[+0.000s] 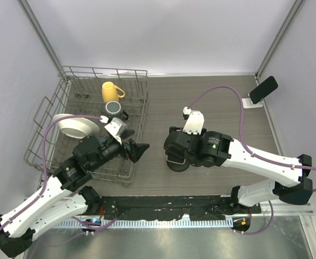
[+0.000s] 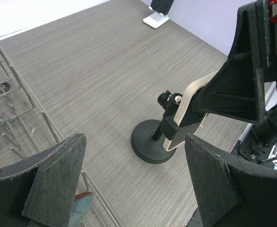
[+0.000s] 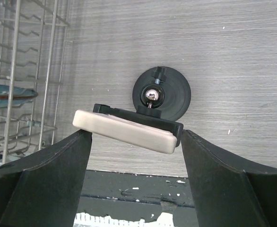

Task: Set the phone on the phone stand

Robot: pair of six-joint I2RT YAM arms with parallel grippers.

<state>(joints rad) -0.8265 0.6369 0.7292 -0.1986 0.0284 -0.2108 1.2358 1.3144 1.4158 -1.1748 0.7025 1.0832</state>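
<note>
Though taking up nearly the whole overhead view, just a grey wood-grain table (image 1: 169, 97), walled on three sides. Next in size, at far left, a wire dish rack (image 1: 104, 70) with a white bowl (image 1: 77, 127) tilted inside, a yellow mug (image 1: 110, 91) and a dark mug (image 1: 114, 109) just beside it.

Left gripper (image 1: 138, 151) poised above the rack's near right corner, fingers well apart. Nothing between them in the wrist view but bare table, rack wire and the black stand with the pale phone. Right gripper (image 3: 136, 142) well above mid-table, jaws likewise spread wide, clamped on nothing.

Directly beyond its fingertips, a black stand (image 3: 174, 94) on a round base, topped by a ball joint and a cradle. In that cradle, tilted, a pale phone (image 3: 129, 130), its ends just past the two fingertips; whether touching them, impossible to tell.

Well apart from all this, in the far right corner near the wall, a dark phone (image 1: 263, 89) leaning back on the white phone stand (image 1: 253, 102), stand base flat on the table. Also visible at the top edge of the left wrist view, small and cropped.
</note>
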